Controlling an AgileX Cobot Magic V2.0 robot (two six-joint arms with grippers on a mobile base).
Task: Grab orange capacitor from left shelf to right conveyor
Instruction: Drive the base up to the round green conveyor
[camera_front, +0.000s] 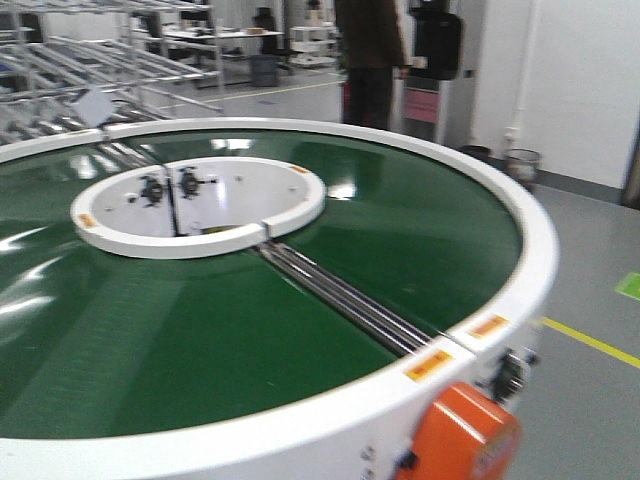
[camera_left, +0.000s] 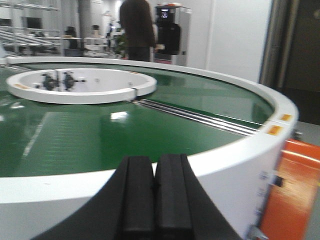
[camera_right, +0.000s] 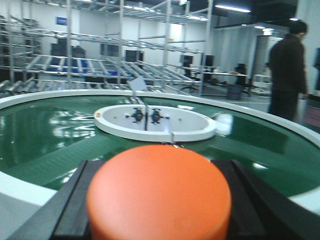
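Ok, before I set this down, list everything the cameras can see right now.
orange capacitor: one, bright orange, in the right gripper, end-on to the right wrist camera
conveyor: one, dark green belt with white rim, fills every view
central ring: one, white, middle of the belt
seam strip: one, metal, runs from ring to rim
orange housing: one, orange, on the conveyor's outer wall
roller racks: several, silver, behind the conveyor
person: one, dark clothes, beyond the far rim
waste bin: one, grey, on the floor by the wall
left gripper: one, black, shut, empty, at the near rim
right gripper: one, black, shut on the capacitor
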